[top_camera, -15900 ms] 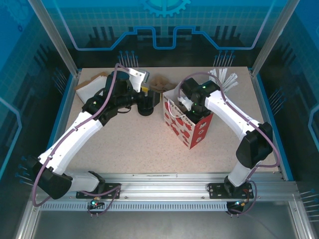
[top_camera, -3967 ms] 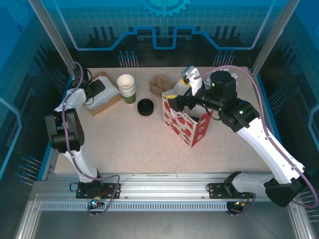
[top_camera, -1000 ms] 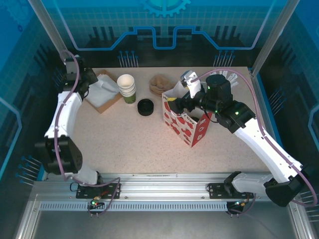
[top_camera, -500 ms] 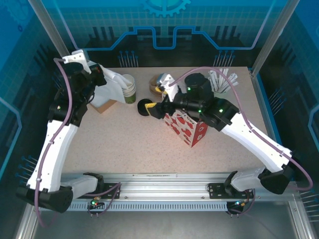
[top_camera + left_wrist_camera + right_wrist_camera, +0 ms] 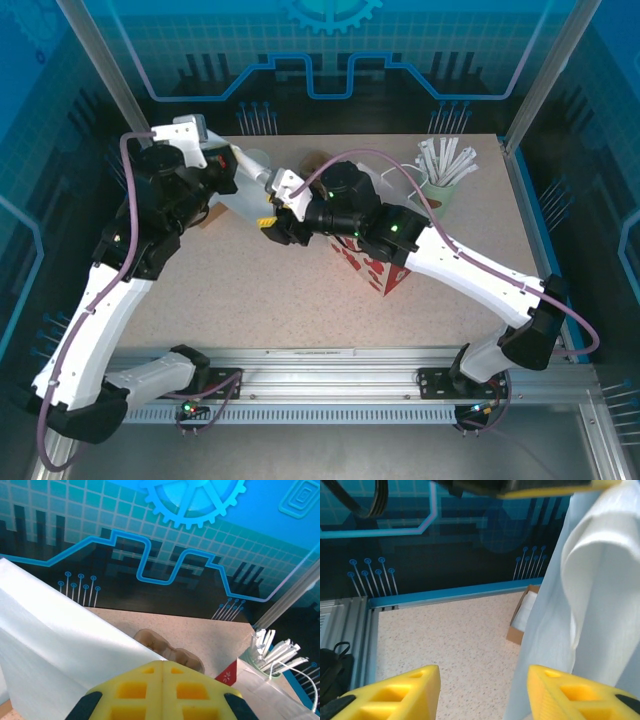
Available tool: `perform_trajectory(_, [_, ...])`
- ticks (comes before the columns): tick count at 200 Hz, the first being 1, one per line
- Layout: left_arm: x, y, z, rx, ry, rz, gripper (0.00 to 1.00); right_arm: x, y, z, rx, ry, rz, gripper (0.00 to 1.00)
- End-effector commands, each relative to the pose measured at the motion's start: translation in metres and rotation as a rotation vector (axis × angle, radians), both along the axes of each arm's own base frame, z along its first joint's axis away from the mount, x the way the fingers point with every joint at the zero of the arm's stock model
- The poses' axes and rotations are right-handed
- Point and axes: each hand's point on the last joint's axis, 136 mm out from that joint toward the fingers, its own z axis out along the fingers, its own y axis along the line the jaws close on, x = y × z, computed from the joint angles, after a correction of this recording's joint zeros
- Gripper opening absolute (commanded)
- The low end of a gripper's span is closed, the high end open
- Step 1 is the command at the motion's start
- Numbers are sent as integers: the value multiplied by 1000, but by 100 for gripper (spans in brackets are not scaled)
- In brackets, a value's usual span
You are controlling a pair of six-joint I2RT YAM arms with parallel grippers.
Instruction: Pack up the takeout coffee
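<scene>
- Left gripper (image 5: 162,674) clenched on a thin white paper sheet (image 5: 246,186), held up far left.
- Right gripper (image 5: 484,690) has its jaws apart beside the sheet's edge; we judge this a handover.
- Next: pinch the sheet gently.
- Olive-green lidded paper cup: we cannot tell where.

Two arms: left arm (image 5: 110,290) and right arm (image 5: 470,270). Two grippers, one apiece: left gripper (image 5: 162,682), right gripper (image 5: 482,690). One white napkin (image 5: 247,190). One red-and-white bag (image 5: 380,272). One green cup (image 5: 443,190) of white sticks (image 5: 445,158) (too bunched to count). One brown lump (image 5: 170,650). One cardboard box (image 5: 524,616).
</scene>
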Motion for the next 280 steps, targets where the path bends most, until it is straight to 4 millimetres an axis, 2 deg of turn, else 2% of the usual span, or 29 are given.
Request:
perform_trajectory(1, [-9,-4,11,-33,-23,-15,0,13,-2,17,24,-94,-72,48])
perform_trajectory(55, [-10,-11,11,-30,-23,-39,0,18,-23,10,-25,-138,-131,47])
perform_trajectory(110, [-11,-13,11,-28,-23,-45,0,13,-36,8,-22,-163,-108,46])
perform_trajectory(159, [-11,-17,7,-34,-14,-59,0,16,-27,12,-8,-156,-93,44])
perform_trajectory(205, [-10,-20,3,-34,-5,-68,0,30,-22,14,-5,-158,-132,41])
perform_trajectory(255, [-8,-22,0,-33,6,-74,0,42,-26,19,7,-205,-197,39])
perform_trajectory(280, [-6,-24,-2,-36,12,-79,0,42,-22,21,24,-221,-188,31])
